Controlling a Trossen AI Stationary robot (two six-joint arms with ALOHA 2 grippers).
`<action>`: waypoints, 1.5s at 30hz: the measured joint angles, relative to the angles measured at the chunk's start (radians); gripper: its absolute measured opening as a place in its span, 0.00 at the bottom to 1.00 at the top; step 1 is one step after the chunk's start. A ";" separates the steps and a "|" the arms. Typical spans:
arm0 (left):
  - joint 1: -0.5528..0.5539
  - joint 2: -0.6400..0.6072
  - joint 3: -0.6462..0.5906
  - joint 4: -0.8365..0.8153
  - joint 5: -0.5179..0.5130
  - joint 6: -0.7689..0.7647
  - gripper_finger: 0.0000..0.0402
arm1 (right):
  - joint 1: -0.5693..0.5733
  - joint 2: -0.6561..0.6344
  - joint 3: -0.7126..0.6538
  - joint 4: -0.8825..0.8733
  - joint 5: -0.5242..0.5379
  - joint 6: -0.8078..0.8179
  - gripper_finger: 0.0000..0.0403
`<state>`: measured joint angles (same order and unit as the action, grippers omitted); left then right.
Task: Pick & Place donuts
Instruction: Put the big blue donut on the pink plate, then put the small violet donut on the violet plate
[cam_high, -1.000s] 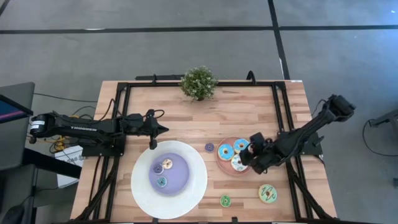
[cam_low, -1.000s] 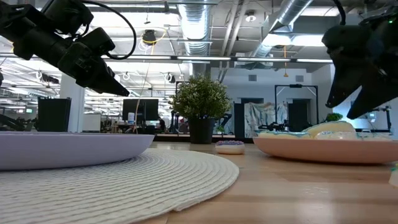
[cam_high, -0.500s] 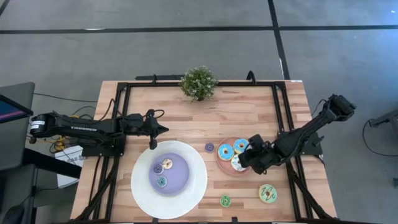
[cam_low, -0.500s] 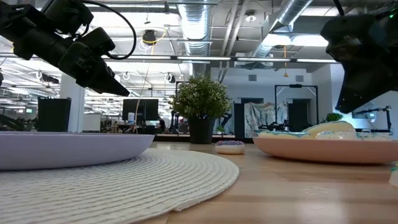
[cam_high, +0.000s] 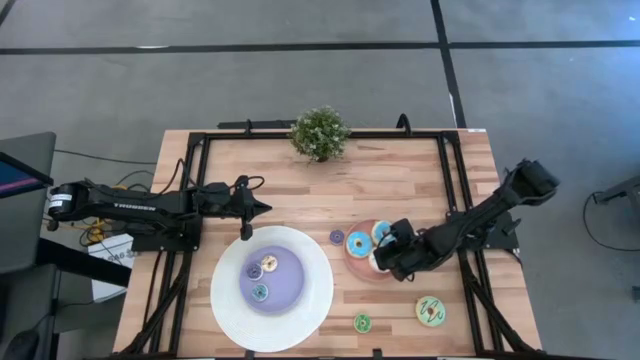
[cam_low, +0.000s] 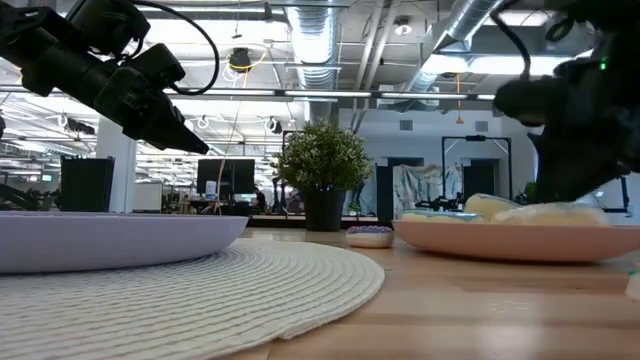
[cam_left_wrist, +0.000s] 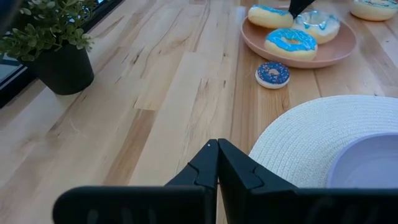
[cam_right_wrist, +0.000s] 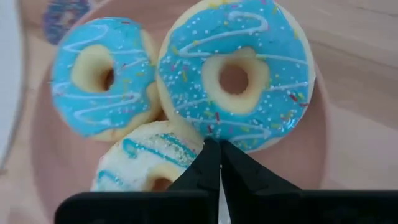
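Landmark: pink plate. Your right gripper sits low over it, fingers pressed together on nothing, tips at the white-iced donut, which lies against two blue donuts. A tiny purple donut lies on the wood just beside the plate. Your left gripper, fingers together too, waits well apart from the plate, just behind the white-and-purple plate's rim.

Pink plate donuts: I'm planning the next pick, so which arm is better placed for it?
The right. Its claw is right over the pink plate, fingers shut, tips by the white-iced donut. The left claw hangs shut at the white-and-purple plate's far rim, away from those donuts.
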<state>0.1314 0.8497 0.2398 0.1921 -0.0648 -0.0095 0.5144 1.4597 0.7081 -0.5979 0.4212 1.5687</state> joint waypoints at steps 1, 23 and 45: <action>0.000 0.000 0.000 0.000 0.000 0.000 0.00 | 0.000 -0.012 0.005 0.000 -0.001 -0.013 0.01; 0.000 0.000 0.000 0.000 -0.001 -0.001 0.00 | -0.065 0.039 0.029 0.042 0.006 -0.129 0.00; 0.000 0.000 0.000 0.001 0.001 -0.011 0.00 | -0.089 -0.238 0.029 0.073 0.036 -0.435 0.00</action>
<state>0.1314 0.8497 0.2398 0.1932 -0.0641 -0.0208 0.4257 1.2215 0.7376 -0.5244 0.4575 1.1340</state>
